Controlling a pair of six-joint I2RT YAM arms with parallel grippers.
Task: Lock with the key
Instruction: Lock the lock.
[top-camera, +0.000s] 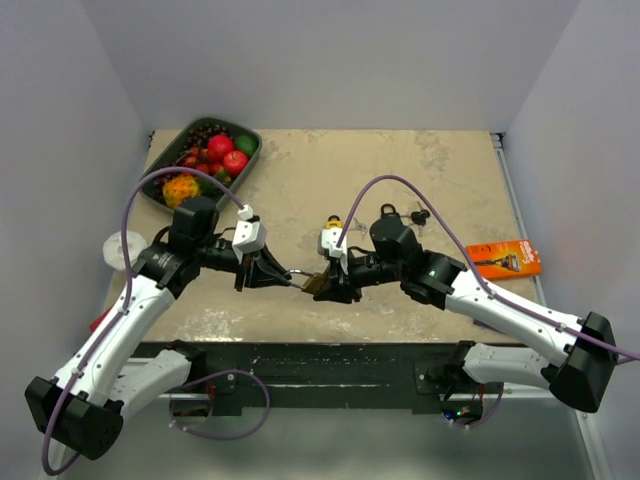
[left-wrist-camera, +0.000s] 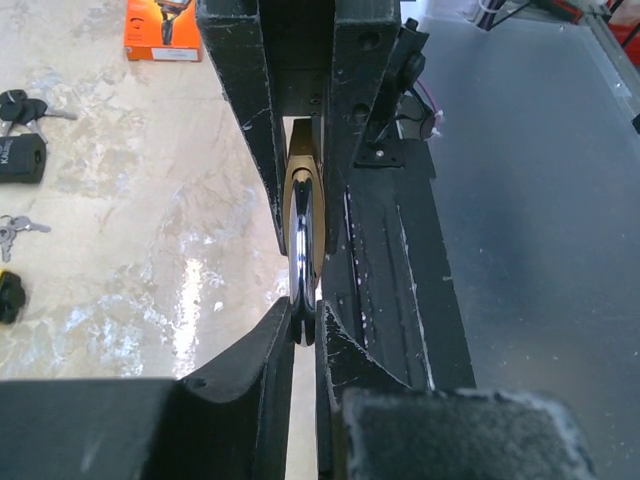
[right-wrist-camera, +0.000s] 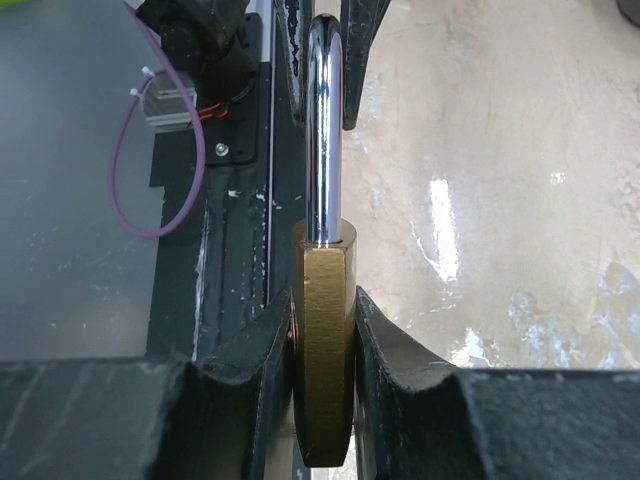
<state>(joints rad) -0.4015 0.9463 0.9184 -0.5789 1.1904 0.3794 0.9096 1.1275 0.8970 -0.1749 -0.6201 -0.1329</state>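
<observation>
A brass padlock (top-camera: 313, 284) with a chrome shackle is held between both grippers, high above the table, towards its near edge. My left gripper (top-camera: 291, 277) is shut on the shackle (left-wrist-camera: 303, 250); in the left wrist view (left-wrist-camera: 305, 328) the brass body (left-wrist-camera: 300, 170) shows beyond it. My right gripper (top-camera: 327, 288) is shut on the brass body (right-wrist-camera: 323, 350), with the shackle (right-wrist-camera: 323, 130) pointing away from it. A bunch of keys (top-camera: 417, 215) lies on the table behind the right arm. Loose keys (left-wrist-camera: 14, 229) and a black lock (left-wrist-camera: 21, 160) lie there too. No key is in either gripper.
A dark tray (top-camera: 248, 157) of toy fruit stands at the back left. An orange package (top-camera: 503, 259) lies at the right edge, also in the left wrist view (left-wrist-camera: 160, 30). A small yellow-topped object (top-camera: 334, 222) sits behind the padlock. A white disc (top-camera: 122, 247) lies at the left.
</observation>
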